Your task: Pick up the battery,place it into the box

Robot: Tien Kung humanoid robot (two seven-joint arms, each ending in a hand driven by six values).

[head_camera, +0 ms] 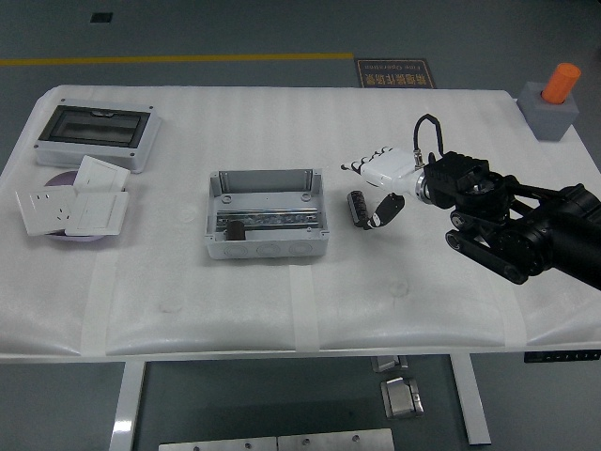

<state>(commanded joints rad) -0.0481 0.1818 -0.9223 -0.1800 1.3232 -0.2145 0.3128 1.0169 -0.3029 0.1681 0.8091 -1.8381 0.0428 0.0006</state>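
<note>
White foam-padded table (282, 301) on grey floor (235, 28). Small black cylindrical battery (358, 208) lies right of open grey plastic box (266, 215). Right hand (383, 179) spread beside battery, holding nothing.

The white bench (282, 282) is carrying everything. The dark battery (358, 208) is lying just left of the right hand (383, 180), close under its fingers. The open grey box (266, 214) is sitting further left of the hand. Far to the hand's left are lying a clear-lidded enclosure (96, 134) and white switch plates (73, 207). A grey block with an orange cap (554, 103) is standing far right of the hand, behind it.
</note>
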